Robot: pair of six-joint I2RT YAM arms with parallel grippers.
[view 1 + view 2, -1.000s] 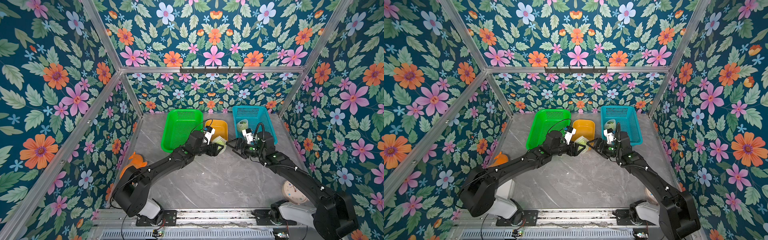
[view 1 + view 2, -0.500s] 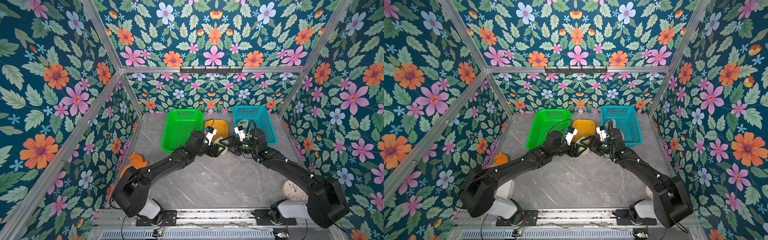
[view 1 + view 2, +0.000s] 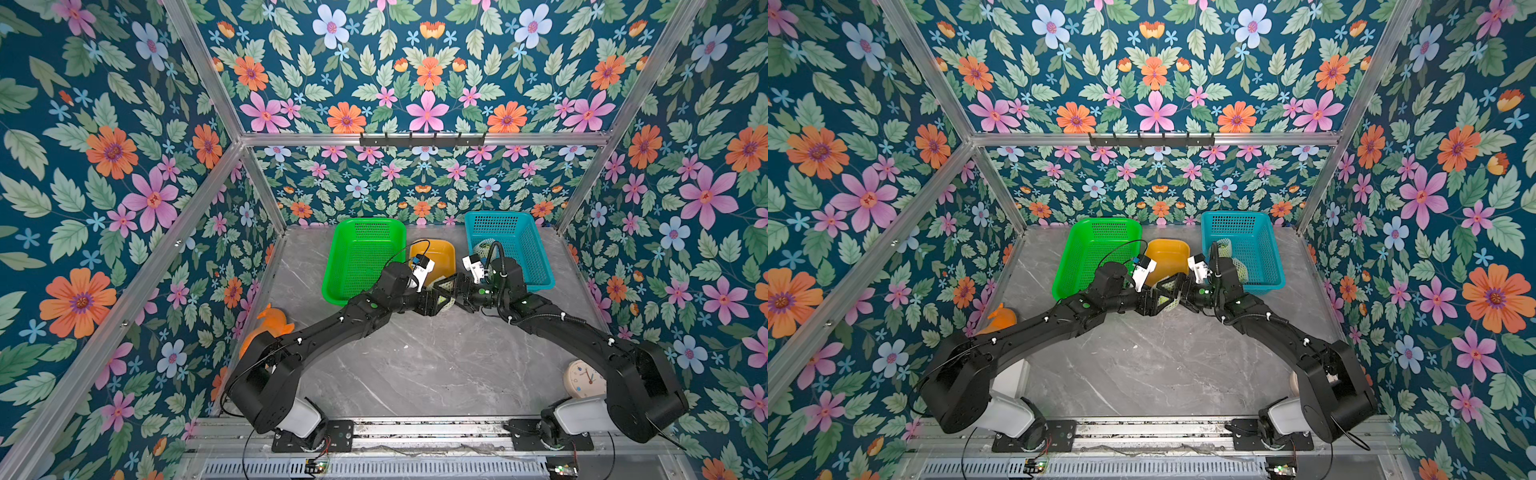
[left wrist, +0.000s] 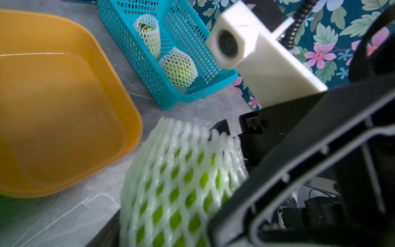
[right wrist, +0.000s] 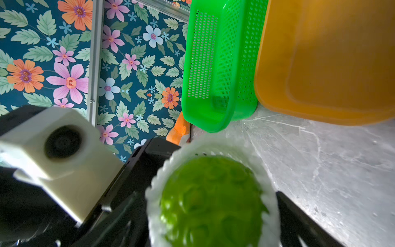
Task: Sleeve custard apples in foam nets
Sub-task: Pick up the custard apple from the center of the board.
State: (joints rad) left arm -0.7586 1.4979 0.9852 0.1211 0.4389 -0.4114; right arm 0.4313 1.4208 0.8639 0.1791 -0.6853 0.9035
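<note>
white foam net (image 4: 181,171) covers the third custard apple (image 5: 211,203), gripped half-wide by the left gripper (image 3: 438,297) near the orange tub (image 3: 436,253), while the right gripper (image 3: 459,291) stands wide open around it, holding nothing; next, i think, it must close and carry it to the blue basket (image 3: 540,286).

Left claw (image 3: 440,298) clamped, right claw (image 3: 456,293) spread wide

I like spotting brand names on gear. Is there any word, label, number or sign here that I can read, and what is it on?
None can be read.
Clock: marks on its dial, too small to read.
Green basket, blue basket, tub, wrist camera: no lettering shows.
</note>
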